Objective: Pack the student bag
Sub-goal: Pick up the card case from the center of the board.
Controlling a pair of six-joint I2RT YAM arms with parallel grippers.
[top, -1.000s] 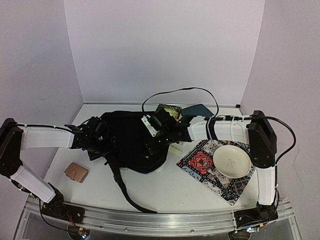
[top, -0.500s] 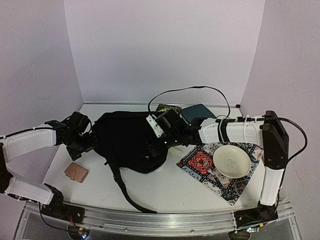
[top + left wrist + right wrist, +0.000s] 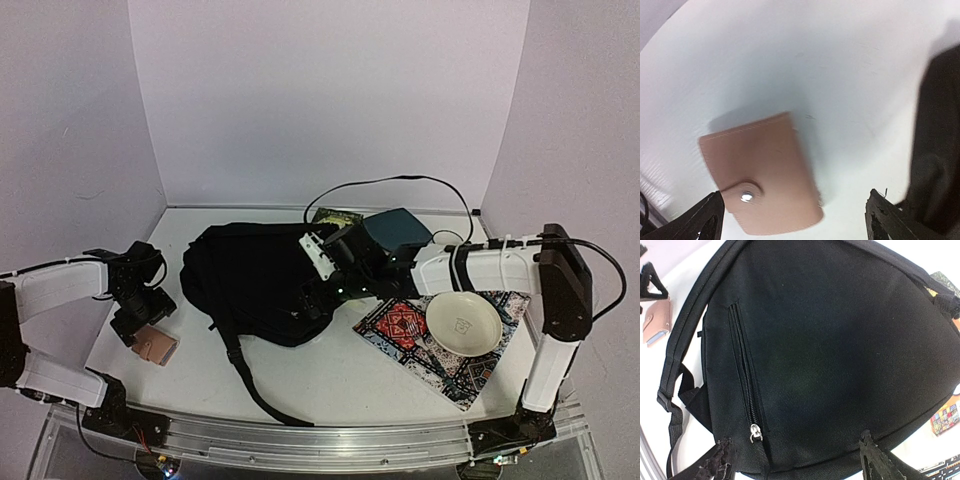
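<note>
Both jaws gape wide, holding nothing; the backpack [image 3: 255,280] lies flat on the table [image 3: 330,380]; left gripper [image 3: 792,220] hangs over a tan wallet [image 3: 760,172] left of the backpack, bare table between; right gripper [image 3: 795,465] hovers above its right edge.

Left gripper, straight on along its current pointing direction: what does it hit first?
Probably the flat tan leather snap wallet, lying on the white table just ahead of the open left gripper, slightly left of centre. Depth is unclear.

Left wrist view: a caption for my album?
Open fingers hover over a tan snap wallet on the white table, backpack alongside.
</note>
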